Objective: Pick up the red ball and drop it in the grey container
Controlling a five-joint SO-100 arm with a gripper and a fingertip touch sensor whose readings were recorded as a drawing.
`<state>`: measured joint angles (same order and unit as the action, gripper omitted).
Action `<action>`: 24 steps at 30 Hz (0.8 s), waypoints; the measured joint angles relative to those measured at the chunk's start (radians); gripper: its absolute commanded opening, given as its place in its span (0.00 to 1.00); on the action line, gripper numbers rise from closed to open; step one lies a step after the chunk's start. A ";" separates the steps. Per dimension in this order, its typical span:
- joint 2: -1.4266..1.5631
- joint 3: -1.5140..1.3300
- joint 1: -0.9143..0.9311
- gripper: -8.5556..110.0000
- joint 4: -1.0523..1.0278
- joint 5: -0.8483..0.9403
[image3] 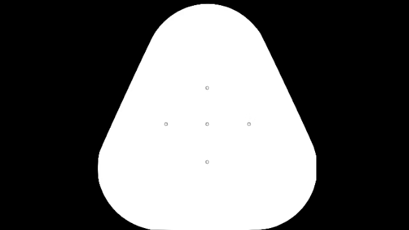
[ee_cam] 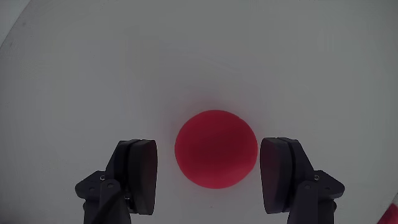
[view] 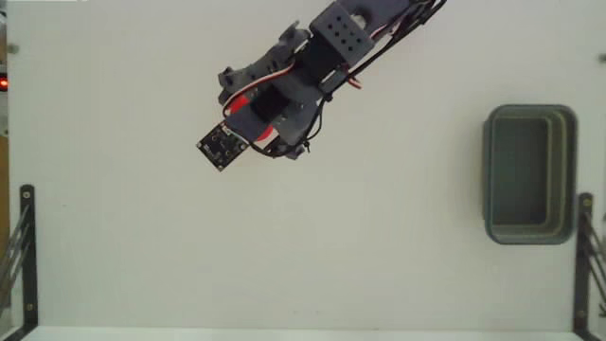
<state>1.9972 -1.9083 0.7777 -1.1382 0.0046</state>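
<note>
Red ball [ee_cam: 216, 149] between released jaws, untouched | grey container [view: 529, 174] fixed view only

White table [view: 284, 256], two things on it.
Red ball [ee_cam: 216, 149] sits on the bare top; grey tub [view: 529, 174] rests well apart at the fixed view's right.

A red ball [ee_cam: 216, 149] sits on a white table [ee_cam: 93, 74] between the two dark fingers [ee_cam: 138, 174] of the gripper [ee_cam: 211, 177], seen from the wrist view. The jaws stand apart on either side of the ball, with a narrow strip of table visible between each finger and the ball's edge.
</note>
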 measured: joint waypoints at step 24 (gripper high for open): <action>-0.002 0.003 0.037 1.00 0.000 -0.002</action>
<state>1.9957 -1.9052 0.8145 -1.1382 0.0031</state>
